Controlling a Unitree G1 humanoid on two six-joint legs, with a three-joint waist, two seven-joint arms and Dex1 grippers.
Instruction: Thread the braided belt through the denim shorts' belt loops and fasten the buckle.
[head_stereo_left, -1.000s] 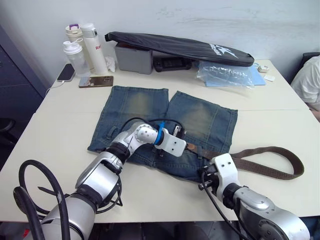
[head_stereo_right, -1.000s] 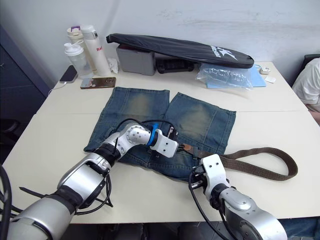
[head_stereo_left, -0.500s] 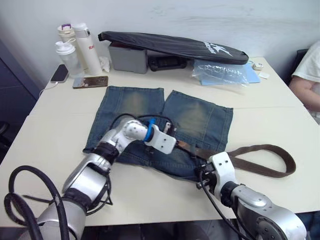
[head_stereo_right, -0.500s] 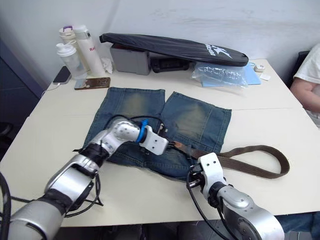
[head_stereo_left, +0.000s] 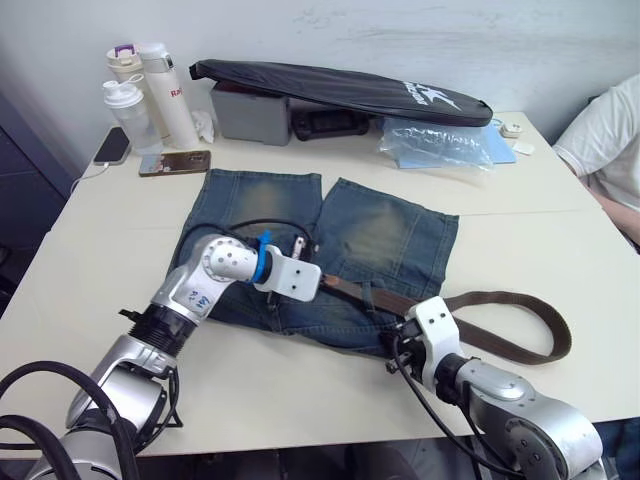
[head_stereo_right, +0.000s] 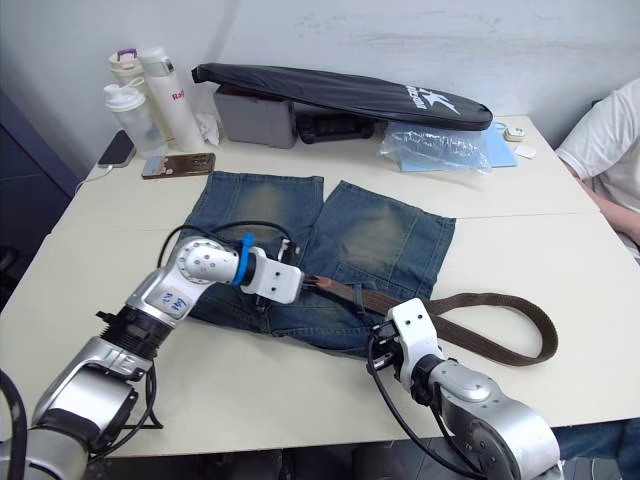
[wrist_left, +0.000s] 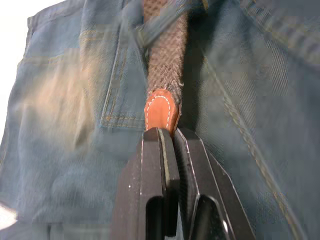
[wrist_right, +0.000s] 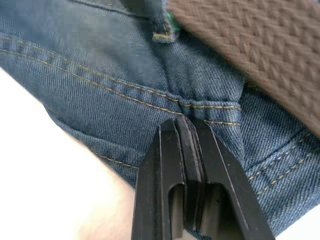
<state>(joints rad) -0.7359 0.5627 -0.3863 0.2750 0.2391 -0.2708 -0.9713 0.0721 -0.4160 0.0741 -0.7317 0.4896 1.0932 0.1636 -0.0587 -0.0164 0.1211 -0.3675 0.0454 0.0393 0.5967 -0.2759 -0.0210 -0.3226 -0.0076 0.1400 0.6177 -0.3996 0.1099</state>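
Note:
The denim shorts lie flat on the white table, waistband toward me. The braided belt runs along the waistband and curls into a loop on the table to the right. My left gripper is shut on the belt's tan leather tip, over the middle of the waistband. Just behind the tip the belt passes under a belt loop. My right gripper is shut on a fold of the waistband edge, near the shorts' right side. The buckle is out of view.
At the back left stand bottles beside two phones. A long black bag lies over a grey box, with a clear plastic bag to its right. A person in white sits at the right edge.
The head camera has shifted. My left gripper has moved left along the waistband with the belt tip in it, and the belt's loop on the right has drawn in.

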